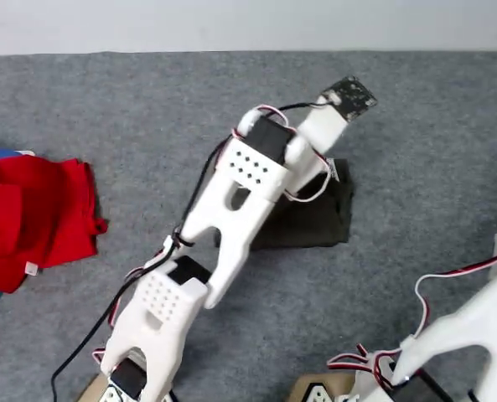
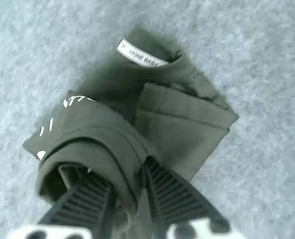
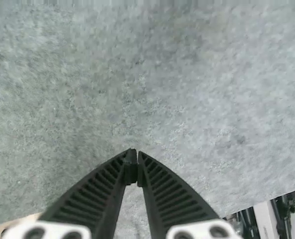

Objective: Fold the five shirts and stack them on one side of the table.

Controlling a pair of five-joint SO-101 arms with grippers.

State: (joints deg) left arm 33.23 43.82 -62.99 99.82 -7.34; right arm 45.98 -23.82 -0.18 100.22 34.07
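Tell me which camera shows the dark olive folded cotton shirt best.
Left wrist view: the dark olive folded shirt lies close up, folds and white neck label clear, left gripper pinching one edge. In the high view the white left arm covers most of it.

A grey carpet-like cover [image 1: 106, 109] spans the table, meeting a pale wall [image 1: 231, 25] behind.

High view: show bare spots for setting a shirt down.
Bare: the far strip between the red shirts and the dark shirt, and the patch between that shirt and the right arm. Crowded: the red-shirt edge and under the left arm.
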